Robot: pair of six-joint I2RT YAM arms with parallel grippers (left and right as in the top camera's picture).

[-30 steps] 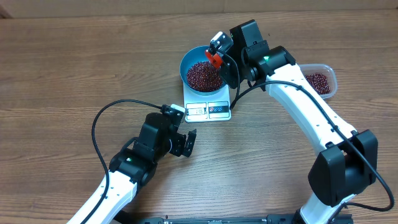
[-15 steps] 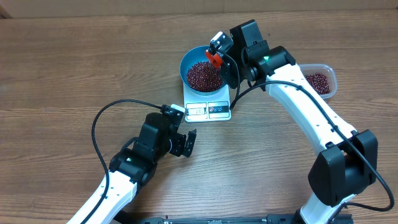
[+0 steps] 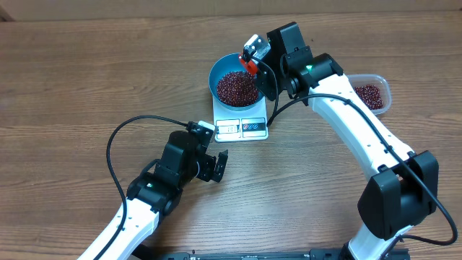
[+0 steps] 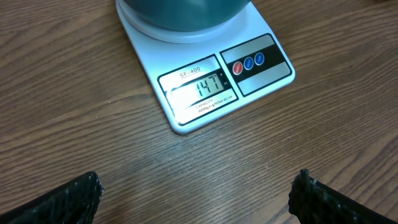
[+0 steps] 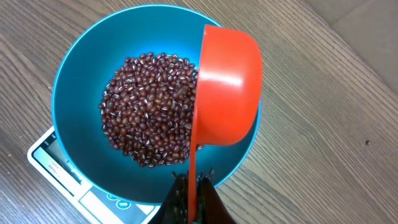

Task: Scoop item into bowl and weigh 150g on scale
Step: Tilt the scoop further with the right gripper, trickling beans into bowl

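Maroon beans (image 5: 149, 109) are heaped in the blue bowl (image 5: 68, 81), which is seated on the white scale (image 4: 205, 68); 147 is shown on its display. A red scoop (image 5: 227, 87) is pinched by its handle in the right claw (image 5: 193, 199) and is tilted on edge over the bowl's rim. The left claw (image 4: 196, 193) is spread wide above the desk (image 3: 86, 79), just in front of the scale. More beans are seen in a clear tub (image 3: 384, 90) beside the right arm.

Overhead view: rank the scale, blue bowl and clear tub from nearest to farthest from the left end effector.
1. Scale, just beyond the left end effector.
2. Blue bowl, sitting on the scale's far part.
3. Clear tub, far off on the right arm's side.
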